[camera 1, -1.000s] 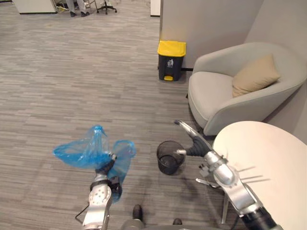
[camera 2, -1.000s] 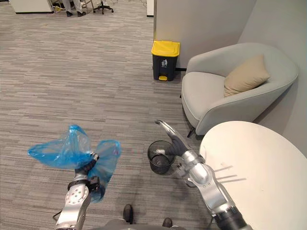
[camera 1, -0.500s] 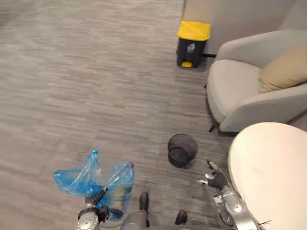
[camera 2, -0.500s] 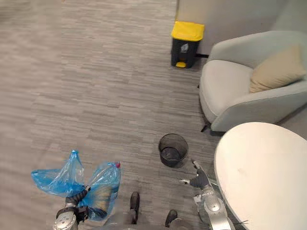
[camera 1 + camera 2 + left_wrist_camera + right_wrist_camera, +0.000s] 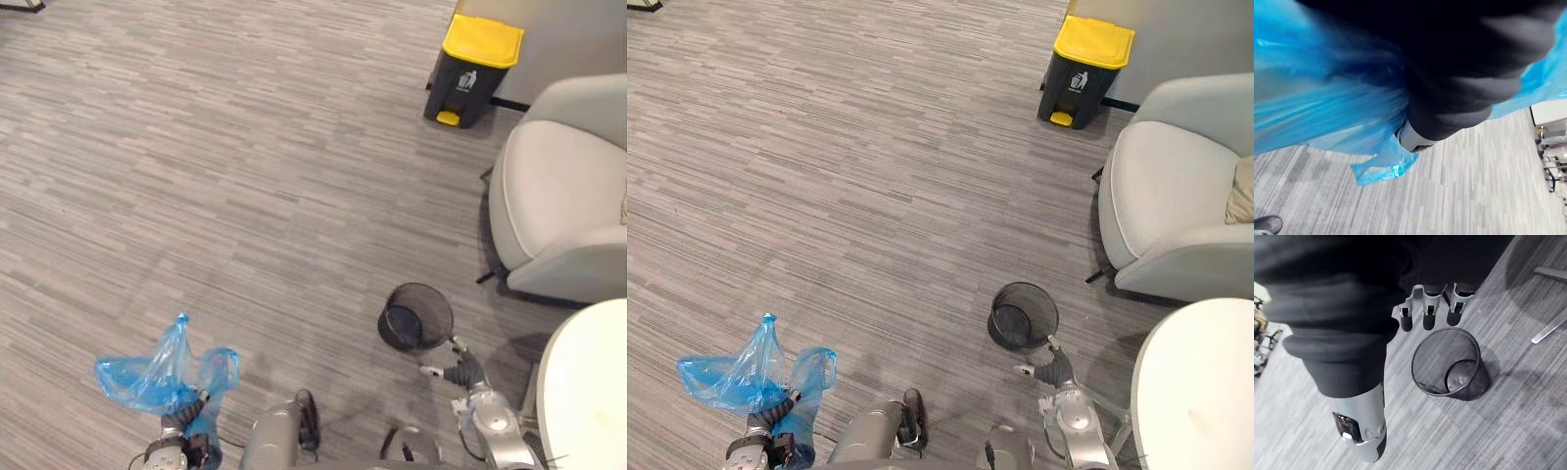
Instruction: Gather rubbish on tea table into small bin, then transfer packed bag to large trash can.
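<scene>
Nearest, the left hand [image 5: 179, 423] is clutching the gathered neck of the blue bag [image 5: 147, 377] above the floor [image 5: 196, 196], while the right hand [image 5: 462, 373] is hovering with fingers [image 5: 1429, 316] loosely straight and holding nothing, just beside the small mesh bin [image 5: 416, 315] and near the round white surface [image 5: 588, 392]. Farther off, the large trash can [image 5: 473, 69] with its yellow lid is standing up past the grey armchair [image 5: 554, 196].

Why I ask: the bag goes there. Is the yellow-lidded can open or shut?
Shut: yellow lid lies flat on the trash can.
</scene>
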{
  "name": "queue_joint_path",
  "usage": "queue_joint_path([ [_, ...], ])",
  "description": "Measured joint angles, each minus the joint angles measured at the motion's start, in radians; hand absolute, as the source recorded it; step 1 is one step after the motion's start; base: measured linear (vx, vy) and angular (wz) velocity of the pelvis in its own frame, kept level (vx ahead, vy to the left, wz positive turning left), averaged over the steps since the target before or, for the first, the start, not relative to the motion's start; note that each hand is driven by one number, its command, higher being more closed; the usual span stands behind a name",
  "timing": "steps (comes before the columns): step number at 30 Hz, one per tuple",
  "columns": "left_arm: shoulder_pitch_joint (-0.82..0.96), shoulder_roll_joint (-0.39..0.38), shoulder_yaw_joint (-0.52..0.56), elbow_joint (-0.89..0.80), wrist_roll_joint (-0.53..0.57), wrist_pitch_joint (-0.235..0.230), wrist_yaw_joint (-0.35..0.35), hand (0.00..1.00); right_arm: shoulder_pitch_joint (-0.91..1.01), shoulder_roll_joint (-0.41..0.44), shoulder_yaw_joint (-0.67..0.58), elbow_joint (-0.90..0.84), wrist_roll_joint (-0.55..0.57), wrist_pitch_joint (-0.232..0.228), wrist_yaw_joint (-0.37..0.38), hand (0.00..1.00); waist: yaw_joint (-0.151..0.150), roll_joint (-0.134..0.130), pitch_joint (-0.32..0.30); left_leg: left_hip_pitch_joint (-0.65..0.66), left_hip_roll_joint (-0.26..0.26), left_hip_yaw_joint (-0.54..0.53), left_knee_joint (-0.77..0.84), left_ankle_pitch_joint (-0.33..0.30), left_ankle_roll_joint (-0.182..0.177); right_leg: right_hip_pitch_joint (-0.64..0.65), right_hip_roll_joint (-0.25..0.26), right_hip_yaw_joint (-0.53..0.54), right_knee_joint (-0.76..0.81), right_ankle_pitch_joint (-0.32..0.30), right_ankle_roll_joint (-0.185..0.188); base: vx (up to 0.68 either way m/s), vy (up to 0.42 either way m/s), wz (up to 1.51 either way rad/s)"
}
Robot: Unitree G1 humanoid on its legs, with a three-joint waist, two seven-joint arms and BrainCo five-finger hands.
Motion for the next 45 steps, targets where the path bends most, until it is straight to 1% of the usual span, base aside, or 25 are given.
queue_joint_path([
  [3,-0.049,0.007,-0.036,0.003,0.0,-0.001,-0.001,1.0,0.0,-0.003,-0.003,-0.001,0.005,0.0,-0.003,0.0,-0.029,0.002,0.006,0.05,-0.019,-0.048,-0.034,-0.028,-0.012,-0.082,0.039,-0.041,-0.218,0.041,0.029,0.4,0.022,0.6],
  [5,-0.085,-0.003,-0.047,0.016,0.001,-0.001,-0.001,1.0,0.01,-0.004,-0.01,0.001,0.006,0.004,-0.003,0.0,-0.036,0.005,0.009,0.109,-0.025,-0.078,-0.049,-0.039,-0.052,-0.089,0.052,-0.053,-0.366,0.115,0.023,0.44,-0.043,0.64],
  [8,-0.079,-0.013,-0.068,0.018,0.003,-0.003,-0.002,1.0,0.068,-0.002,-0.018,-0.023,0.006,0.009,0.004,0.0,-0.056,0.011,-0.032,0.22,0.002,-0.135,-0.032,-0.122,-0.154,-0.077,0.07,-0.065,-0.321,0.179,-0.045,0.67,-0.164,0.75],
  [10,-0.081,-0.043,-0.068,0.015,0.003,-0.001,-0.006,1.0,0.079,-0.004,-0.02,-0.043,0.006,0.016,0.004,0.0,-0.062,0.054,-0.021,0.139,0.096,-0.071,0.265,-0.099,-0.186,-0.003,0.133,-0.093,-0.305,0.19,-0.081,0.78,-0.215,0.23],
  [11,-0.063,-0.072,-0.057,0.008,0.003,0.0,-0.011,1.0,0.08,-0.005,-0.019,-0.086,0.007,0.018,0.005,0.0,-0.045,0.087,-0.019,0.045,0.18,-0.045,0.51,0.03,-0.164,0.065,0.193,-0.084,-0.345,0.163,-0.099,0.78,-0.195,-0.42],
  [13,-0.056,-0.09,-0.062,0.006,0.002,0.002,-0.022,1.0,0.075,-0.003,-0.019,-0.149,0.02,0.017,0.001,0.0,-0.009,0.085,-0.014,-0.056,0.242,-0.03,0.72,0.027,-0.145,0.176,0.248,-0.025,-0.421,0.145,-0.115,0.73,-0.117,-0.8],
  [15,-0.071,-0.101,-0.067,-0.02,0.002,0.001,-0.026,1.0,0.073,-0.002,-0.027,-0.199,0.044,0.013,-0.006,0.0,0.015,0.053,-0.004,-0.154,0.237,0.006,0.707,-0.007,-0.093,0.317,0.249,0.037,-0.521,0.144,-0.117,0.71,-0.088,-0.65],
  [18,-0.072,-0.103,-0.066,-0.063,0.003,-0.002,-0.027,1.0,0.037,0.0,-0.031,-0.204,0.046,0.013,-0.018,0.0,0.049,0.033,0.005,-0.262,0.175,-0.002,0.484,-0.015,-0.096,0.414,0.226,0.141,-0.571,0.124,-0.129,0.62,0.082,-0.98],
  [20,-0.07,-0.107,-0.066,-0.065,0.003,-0.003,-0.026,1.0,0.016,-0.003,-0.039,-0.183,0.044,0.011,-0.017,0.0,0.084,0.042,-0.003,-0.272,0.104,-0.134,0.11,0.081,-0.163,0.447,0.207,0.225,-0.559,0.054,-0.056,0.63,0.28,-1.26],
  [21,-0.069,-0.107,-0.066,-0.065,0.003,-0.003,-0.026,1.0,0.015,-0.003,-0.04,-0.182,0.044,0.011,-0.017,0.0,0.085,0.044,-0.004,-0.27,0.104,-0.139,0.1,0.086,-0.164,0.448,0.208,0.228,-0.559,0.051,-0.054,0.57,0.332,-1.43],
  [22,-0.044,-0.103,-0.058,-0.037,0.014,0.001,-0.024,1.0,-0.015,0.018,-0.044,-0.098,0.041,0.018,-0.018,0.0,0.08,0.036,-0.027,-0.254,0.105,-0.174,0.057,0.241,-0.152,0.478,0.189,0.322,-0.525,-0.055,0.013,0.55,0.297,-1.4],
  [24,-0.033,-0.09,-0.05,-0.046,0.03,0.006,-0.022,1.0,0.005,0.041,-0.039,-0.09,0.038,0.019,-0.013,0.0,0.084,-0.004,-0.052,-0.238,0.111,-0.101,0.134,0.11,-0.14,0.441,0.15,0.367,-0.43,-0.059,0.048,0.53,0.242,-1.43],
  [27,-0.018,-0.086,-0.072,-0.063,0.033,0.006,-0.022,1.0,0.015,0.048,-0.017,-0.087,0.002,0.018,-0.012,0.0,0.071,-0.016,-0.045,-0.07,0.119,0.018,0.149,-0.009,-0.101,0.275,0.101,0.367,0.044,0.008,0.238,0.44,0.214,-0.97],
  [30,-0.025,-0.052,-0.076,-0.067,0.031,0.004,-0.015,1.0,0.019,0.057,0.034,-0.06,-0.012,0.02,-0.008,0.0,0.024,-0.015,-0.044,0.09,0.121,0.085,0.065,-0.049,-0.097,0.083,0.058,0.191,0.192,-0.029,0.126,0.49,0.124,-0.47],
  [31,-0.037,-0.032,-0.068,-0.067,0.031,0.004,-0.01,1.0,0.019,0.059,0.04,-0.058,-0.021,0.02,-0.009,0.0,0.021,-0.016,-0.045,0.137,0.122,0.104,0.018,-0.051,-0.102,0.011,0.057,0.125,0.129,-0.034,0.08,0.46,0.021,-0.33],
  [33,-0.067,-0.025,-0.064,-0.063,0.03,0.004,-0.003,1.0,0.012,0.056,0.038,-0.04,-0.036,0.02,-0.009,0.0,0.013,-0.015,-0.044,0.189,0.122,0.118,-0.038,-0.053,-0.116,-0.068,0.059,0.054,-0.037,-0.013,0.058,0.44,-0.02,-0.08],
  [34,-0.079,-0.029,-0.057,-0.053,0.03,0.004,-0.002,1.0,0.002,0.053,0.038,-0.017,-0.037,0.02,-0.009,0.0,0.011,-0.01,-0.039,0.224,0.125,0.118,-0.06,-0.05,-0.121,-0.074,0.072,0.031,-0.165,0.032,0.044,0.76,-0.086,0.1],
  [35,-0.091,-0.029,-0.052,-0.038,0.031,0.004,-0.001,1.0,-0.007,0.049,0.036,0.012,-0.039,0.026,-0.009,0.0,0.002,-0.011,-0.038,0.288,0.122,0.117,-0.098,-0.049,-0.154,-0.062,0.1,0.0,-0.364,0.158,0.008,0.6,-0.098,0.13],
  [37,-0.091,-0.035,-0.052,-0.025,0.036,0.004,-0.001,1.0,-0.001,0.032,0.034,0.015,-0.045,0.026,-0.01,0.0,-0.016,-0.011,-0.04,0.352,0.13,0.093,-0.104,-0.061,-0.181,-0.033,0.118,0.004,-0.395,0.322,-0.091,0.64,-0.117,0.14],
  [38,-0.094,-0.049,-0.052,-0.011,0.04,0.004,-0.002,1.0,-0.017,0.018,0.017,0.028,-0.045,0.027,-0.01,0.0,-0.015,0.03,-0.043,0.351,0.172,0.075,-0.067,-0.036,-0.225,-0.038,0.141,-0.014,-0.332,0.281,-0.088,0.65,-0.138,-0.04],
  [39,-0.097,-0.05,-0.052,-0.011,0.04,0.004,-0.001,1.0,-0.025,0.017,0.01,0.023,-0.045,0.027,-0.011,0.0,-0.02,0.03,-0.041,0.333,0.178,0.064,0.003,0.001,-0.239,-0.036,0.141,-0.019,-0.295,0.231,-0.095,0.76,-0.193,-0.26],
  [41,-0.092,-0.083,-0.052,-0.011,0.04,0.005,-0.003,1.0,-0.024,0.015,-0.003,0.006,-0.044,0.027,-0.013,0.0,-0.02,0.051,-0.028,0.231,0.237,0.024,0.323,0.179,-0.196,0.069,0.183,-0.019,-0.319,0.164,-0.118,0.61,-0.201,-0.29],
  [42,-0.086,-0.092,-0.052,-0.012,0.04,0.004,-0.003,1.0,-0.021,0.017,-0.002,-0.011,-0.044,0.028,-0.014,0.0,-0.01,0.057,-0.024,0.193,0.262,0.008,0.433,0.201,-0.191,0.115,0.203,-0.007,-0.348,0.156,-0.122,0.58,-0.128,-0.53],
  [43,-0.085,-0.105,-0.059,-0.012,0.04,0.004,-0.005,1.0,-0.013,0.023,-0.004,-0.052,-0.043,0.029,-0.019,0.0,0.002,0.064,-0.016,0.109,0.288,-0.016,0.623,0.124,-0.19,0.201,0.235,0.015,-0.407,0.143,-0.127,0.58,-0.049,-0.71],
  [45,-0.089,-0.111,-0.062,-0.014,0.039,0.004,-0.012,1.0,-0.015,0.039,-0.005,-0.099,-0.034,0.024,-0.022,0.0,0.031,0.038,-0.002,-0.022,0.267,-0.016,0.705,0.038,-0.153,0.312,0.243,0.075,-0.484,0.131,-0.14,0.49,-0.008,-0.7],
])
